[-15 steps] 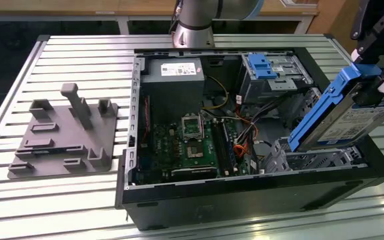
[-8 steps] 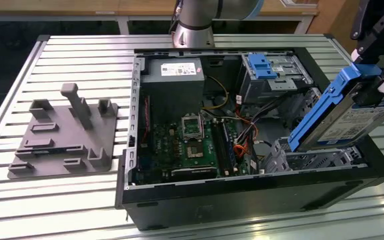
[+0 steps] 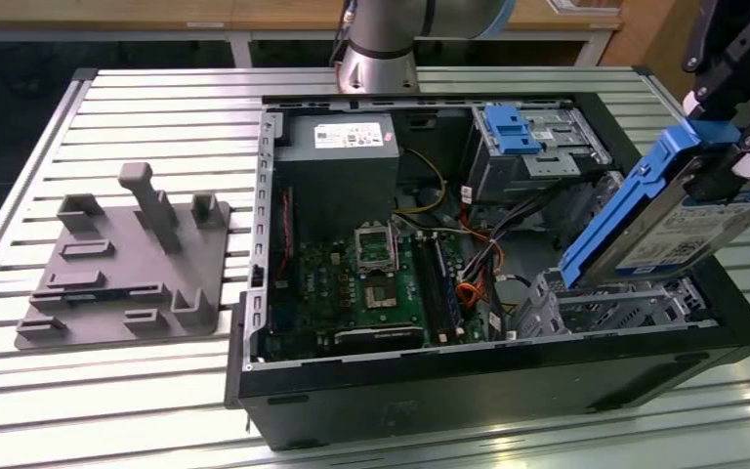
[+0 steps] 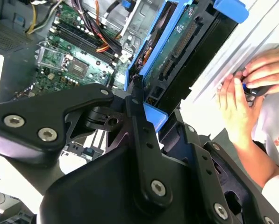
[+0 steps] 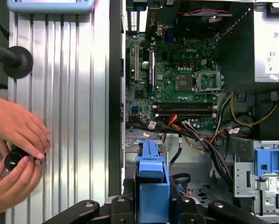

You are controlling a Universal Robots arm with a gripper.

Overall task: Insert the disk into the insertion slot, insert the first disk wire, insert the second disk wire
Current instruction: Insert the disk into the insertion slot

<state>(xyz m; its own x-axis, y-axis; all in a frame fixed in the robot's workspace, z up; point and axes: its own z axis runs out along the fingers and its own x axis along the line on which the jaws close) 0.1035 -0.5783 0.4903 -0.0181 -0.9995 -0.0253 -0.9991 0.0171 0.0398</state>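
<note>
The disk (image 3: 668,225), a silver drive with a white label in a bright blue carrier, hangs steeply tilted above the open computer case, at the exterior view's right. My gripper (image 3: 744,147) is shut on its upper end. The disk's lower end reaches down to the insertion slot (image 3: 609,311), a silvery perforated metal bay at the case's near right corner. In both wrist views the blue carrier (image 4: 176,42) (image 5: 151,172) runs out from between my black fingers (image 4: 135,100). A bundle of orange and black cables (image 3: 473,283) lies beside the slot; I cannot tell which are the disk wires.
A taller grey cage with a blue clip (image 3: 531,137) stands at the case's far right. The motherboard (image 3: 362,274) and power supply (image 3: 336,137) take up the left part. A grey fixture plate (image 3: 121,264) lies on the slatted table. A person's hands (image 5: 13,140) hold a small black object beside the case.
</note>
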